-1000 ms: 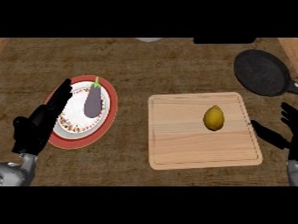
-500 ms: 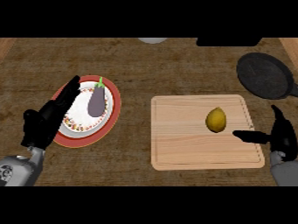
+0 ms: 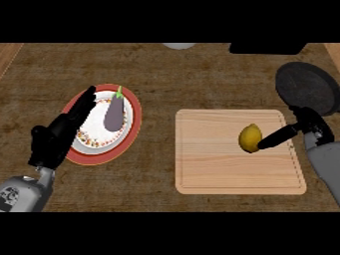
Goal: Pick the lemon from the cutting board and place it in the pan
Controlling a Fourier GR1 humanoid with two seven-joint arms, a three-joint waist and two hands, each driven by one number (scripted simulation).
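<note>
A yellow lemon (image 3: 250,137) lies on the right half of the light wooden cutting board (image 3: 217,164). My right hand (image 3: 305,127) is just right of it, over the board's right edge, with the thumb stretched out to the lemon's lower right side and the fingers straight. The black pan (image 3: 308,87) sits beyond the board at the far right, its handle running off toward the right edge. My left hand (image 3: 58,134) rests open at the left, fingers up, over the rim of a plate.
A red-rimmed plate (image 3: 124,97) holding a purple eggplant (image 3: 113,112) stands left of the board. A pale round object (image 3: 180,46) and a dark box (image 3: 266,48) sit at the counter's back edge. Wooden strips border the counter at both sides.
My right hand has moved in from the right edge toward the lemon, its thumb now reaching the fruit. The left hand shifted slightly and the view has drifted.
</note>
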